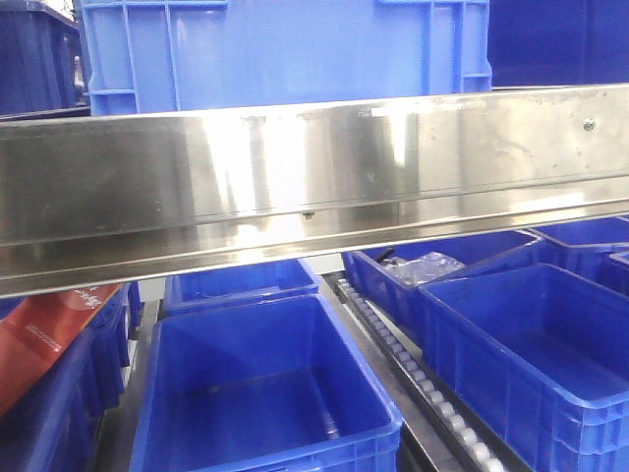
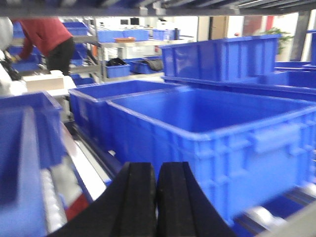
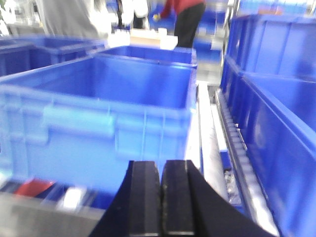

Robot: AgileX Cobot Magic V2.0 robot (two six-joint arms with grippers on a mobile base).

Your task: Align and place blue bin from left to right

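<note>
The blue bin (image 1: 275,49), a light sky-blue ribbed crate, stands on the upper shelf behind a steel rail (image 1: 314,187) in the front view; its lower part is hidden by the rail. Neither gripper shows in that view. My left gripper (image 2: 157,197) is shut with nothing between its black fingers, low in front of a royal-blue tub (image 2: 212,133). Empty too, my right gripper (image 3: 161,197) is shut and faces a blue tub (image 3: 98,108) slightly to its left. Both wrist views are blurred.
Open royal-blue tubs (image 1: 265,383) (image 1: 531,354) fill the lower level, with a roller track (image 1: 413,374) between them. Darker navy crates (image 1: 39,59) flank the upper shelf. A red plastic wrapper lies at the lower left. A person in red (image 2: 47,39) works at the back.
</note>
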